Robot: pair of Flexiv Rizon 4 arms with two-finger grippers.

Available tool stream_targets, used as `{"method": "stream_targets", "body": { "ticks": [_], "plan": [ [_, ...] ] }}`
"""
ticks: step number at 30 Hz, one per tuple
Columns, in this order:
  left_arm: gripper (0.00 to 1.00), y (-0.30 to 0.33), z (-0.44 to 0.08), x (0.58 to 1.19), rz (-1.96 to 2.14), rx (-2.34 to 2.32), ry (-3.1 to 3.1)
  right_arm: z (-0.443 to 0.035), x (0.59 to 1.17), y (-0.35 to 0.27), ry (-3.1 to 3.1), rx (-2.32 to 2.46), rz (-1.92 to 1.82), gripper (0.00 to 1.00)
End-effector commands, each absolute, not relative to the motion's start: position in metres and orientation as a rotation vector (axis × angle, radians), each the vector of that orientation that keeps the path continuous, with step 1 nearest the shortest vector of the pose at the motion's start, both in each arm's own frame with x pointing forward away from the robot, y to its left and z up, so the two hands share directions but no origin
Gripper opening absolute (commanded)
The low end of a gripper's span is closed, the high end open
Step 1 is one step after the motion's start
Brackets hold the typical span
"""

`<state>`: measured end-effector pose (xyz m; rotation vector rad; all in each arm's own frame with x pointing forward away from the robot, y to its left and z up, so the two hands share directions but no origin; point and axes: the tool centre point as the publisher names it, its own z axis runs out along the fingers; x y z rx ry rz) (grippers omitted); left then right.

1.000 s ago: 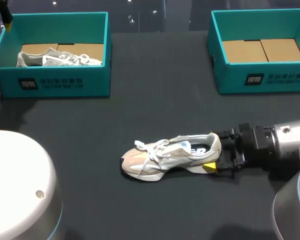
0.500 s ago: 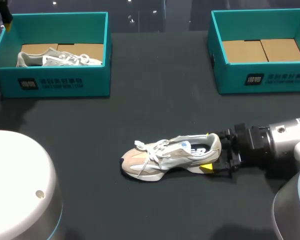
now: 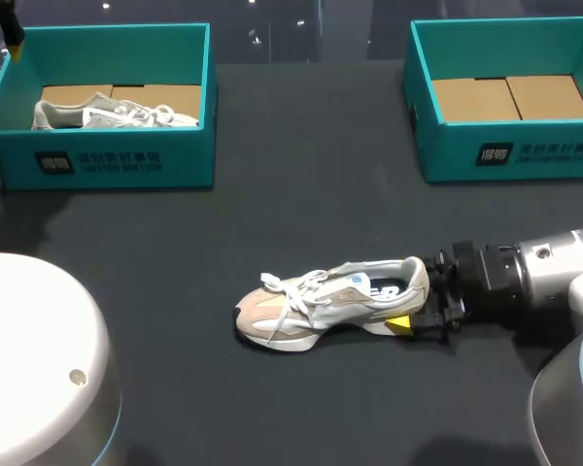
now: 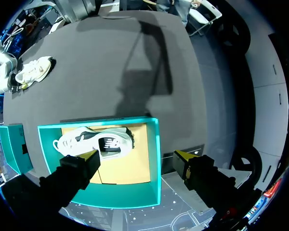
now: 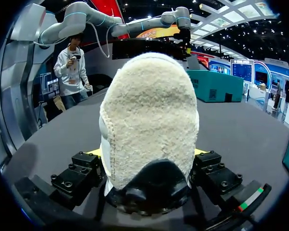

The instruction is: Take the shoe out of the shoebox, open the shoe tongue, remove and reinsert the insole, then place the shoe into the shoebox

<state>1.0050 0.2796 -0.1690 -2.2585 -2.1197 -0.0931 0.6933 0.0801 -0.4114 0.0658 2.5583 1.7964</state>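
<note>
Shoe (image 3: 321,303) heel clamped in right pincer (image 5: 147,154); yellow tips mostly hidden.

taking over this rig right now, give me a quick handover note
Right gripper: shut on the heel of the shoe, which stands on its sole mid-table.
Left gripper: open, above the left shoebox, which holds a second shoe.
Right shoebox: only its cardboard floor shows.
Done: shoe is out on the table.
Left: open the tongue (laces look done up), insole out and back in, shoe into a shoebox.
</note>
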Motion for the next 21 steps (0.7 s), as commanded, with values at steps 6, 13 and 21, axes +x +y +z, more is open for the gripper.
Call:
{"method": "stream_targets", "body": {
  "ticks": [6, 13, 21],
  "plan": [
    [1.00, 0.2799, -0.1687, 1.0044, -0.097, -2.260, -2.118, -0.4129, 0.6929, 0.0802, 2.546, 0.078, 1.789, 0.00],
    [1.00, 0.2799, -0.1687, 1.0044, -0.097, -2.260, -2.118, -0.4124, 0.6901, 0.0766, 2.551, 0.109, 1.765, 0.00],
    [1.00, 0.2799, -0.1687, 1.0044, -0.097, -2.260, -2.118, -0.4118, 0.6900, 0.0750, 2.550, 0.117, 1.761, 0.00]
  ]
}}
